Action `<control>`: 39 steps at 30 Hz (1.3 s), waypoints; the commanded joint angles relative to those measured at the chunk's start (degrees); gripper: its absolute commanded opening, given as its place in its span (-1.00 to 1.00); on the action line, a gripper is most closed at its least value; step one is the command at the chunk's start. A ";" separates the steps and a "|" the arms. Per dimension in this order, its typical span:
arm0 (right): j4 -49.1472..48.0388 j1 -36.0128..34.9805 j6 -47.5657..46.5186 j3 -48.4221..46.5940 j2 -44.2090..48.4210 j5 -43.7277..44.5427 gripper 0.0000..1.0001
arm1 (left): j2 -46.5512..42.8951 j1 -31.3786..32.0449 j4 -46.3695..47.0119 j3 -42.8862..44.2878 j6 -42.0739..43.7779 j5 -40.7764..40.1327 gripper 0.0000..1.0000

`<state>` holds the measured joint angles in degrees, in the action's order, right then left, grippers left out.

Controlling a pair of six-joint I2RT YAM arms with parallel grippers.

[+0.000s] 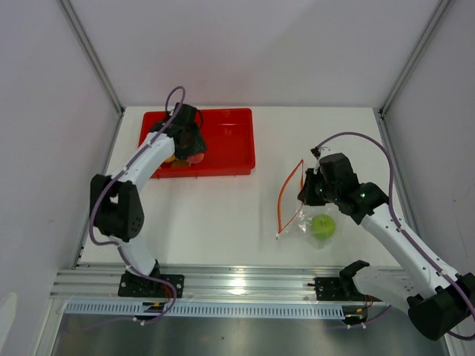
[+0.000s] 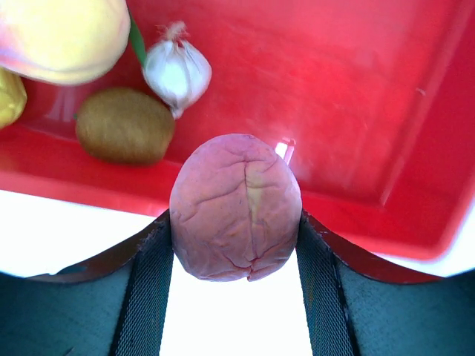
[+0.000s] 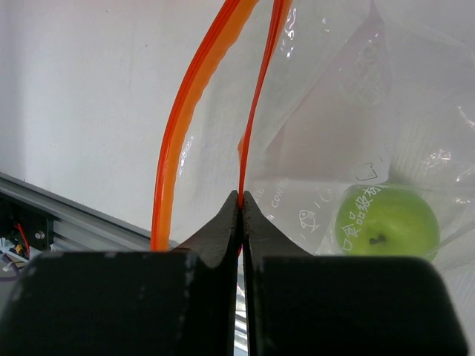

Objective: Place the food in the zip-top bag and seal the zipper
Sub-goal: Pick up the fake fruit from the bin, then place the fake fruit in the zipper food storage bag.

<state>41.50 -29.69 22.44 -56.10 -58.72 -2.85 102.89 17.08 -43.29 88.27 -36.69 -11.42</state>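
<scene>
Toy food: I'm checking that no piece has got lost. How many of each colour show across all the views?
Green: 1, apple in the bag
Pink: 1, wrinkled fruit in the left gripper
Brown: 1, kiwi
White: 1, garlic
Yellow: 2, peach and small piece
Total: 6

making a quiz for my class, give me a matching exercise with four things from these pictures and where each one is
Things:
1. green apple
2. pink fruit
3. kiwi
4. orange zipper strip

Places:
a. pinched in the right gripper
b. lying in the red tray
c. inside the clear bag
d. held by the left gripper

Pairs: 1-c, 2-d, 3-b, 4-a
</scene>
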 commanded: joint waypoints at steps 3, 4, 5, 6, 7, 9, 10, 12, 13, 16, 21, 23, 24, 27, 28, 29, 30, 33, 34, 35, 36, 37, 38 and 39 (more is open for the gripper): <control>-0.89 -0.37 0.50 0.20 1.33 0.04 -1.00 | -13.75 -0.21 16.19 -13.37 4.33 13.82 -0.89; -0.89 -0.37 0.50 0.20 1.24 0.04 -1.00 | -17.34 -0.21 18.74 -15.21 4.43 16.58 -0.94; -0.89 -0.37 0.68 0.20 1.06 -0.13 -1.00 | -18.94 -0.21 22.77 -19.67 4.17 19.22 -0.98; -0.98 -0.37 0.68 0.20 0.98 -0.14 -1.00 | -20.44 -0.12 24.64 -21.11 3.82 24.55 -0.99; -1.06 -0.54 0.68 0.28 0.97 -0.22 -1.00 | -21.93 -0.03 26.13 -22.25 3.29 26.95 -0.99; -1.33 -0.54 0.77 0.46 0.80 -0.40 -1.00 | -26.41 0.32 31.23 -27.00 1.45 33.53 -0.99; -1.50 -0.63 0.77 0.46 0.62 -0.40 -1.00 | -28.08 1.28 33.42 -28.31 0.75 35.66 -0.99; -1.51 -0.72 0.85 0.55 0.54 -0.57 -1.00 | -33.09 3.04 40.78 -33.85 -1.01 41.70 -0.99; -1.51 -0.80 0.94 0.55 0.45 -0.40 -1.00 | -34.76 5.74 42.65 -35.00 -1.19 42.87 -0.99; -1.51 -0.89 1.12 0.81 0.45 -0.49 -1.00 | -41.00 11.45 48.81 -40.01 -1.28 45.16 -0.99; -1.51 -1.68 2.00 1.69 1.15 -0.84 -1.00 | -47.42 19.37 57.07 -47.57 -4.53 46.22 -0.99; -1.68 -2.12 2.78 2.04 1.67 -1.36 -1.00 | -47.61 21.41 60.59 -49.32 -5.50 45.96 -0.99; -1.85 -2.30 3.14 2.39 1.76 -1.80 -1.00 | -47.35 22.46 61.30 -49.59 -5.59 45.87 -0.99; -2.82 -3.00 4.28 2.66 2.73 -3.82 -1.00 | -44.45 26.15 62.80 -49.16 -5.76 46.14 -0.99; -2.65 -3.09 4.46 2.40 2.73 -4.09 -1.00 | -43.57 26.51 63.23 -49.16 -6.20 46.14 -0.99; -2.30 -3.44 4.72 2.13 2.91 -4.35 -1.00 | -42.26 26.86 64.89 -49.33 -7.25 46.22 -0.99; -2.21 -3.62 4.81 1.78 3.17 -4.44 -1.00 | -41.64 27.56 66.13 -49.68 -7.69 46.22 -0.99; -1.51 -3.88 5.07 1.25 4.31 -4.79 -1.00 | -38.91 28.80 68.07 -48.81 -8.14 46.31 -0.99; -1.42 -3.88 5.16 1.25 4.66 -4.97 -1.00 | -37.52 29.06 68.25 -47.59 -8.31 46.31 -0.99; -1.24 -3.88 5.16 1.17 4.84 -5.06 -1.00 | -36.72 29.41 68.34 -47.23 -8.49 46.49 -0.99; -0.98 -3.88 5.25 1.16 5.10 -5.32 -1.00 | -36.10 29.67 69.38 -46.96 -8.66 46.66 -0.99; -0.80 -3.88 5.42 1.08 5.19 -5.50 -1.00 | -35.49 30.29 69.83 -46.26 -8.93 46.75 -0.99; -0.54 -3.88 5.60 1.08 5.37 -5.76 -1.00 | -34.26 30.55 70.00 -46.00 -8.84 46.67 -0.99; -0.80 -3.97 5.69 1.16 5.63 -6.46 -1.00 | -33.55 31.08 70.18 -45.47 -8.75 46.32 -0.99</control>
<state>41.12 -33.28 27.07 -53.36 -54.33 -7.55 67.83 46.72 21.82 39.33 -44.64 33.74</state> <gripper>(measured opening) 0.006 0.625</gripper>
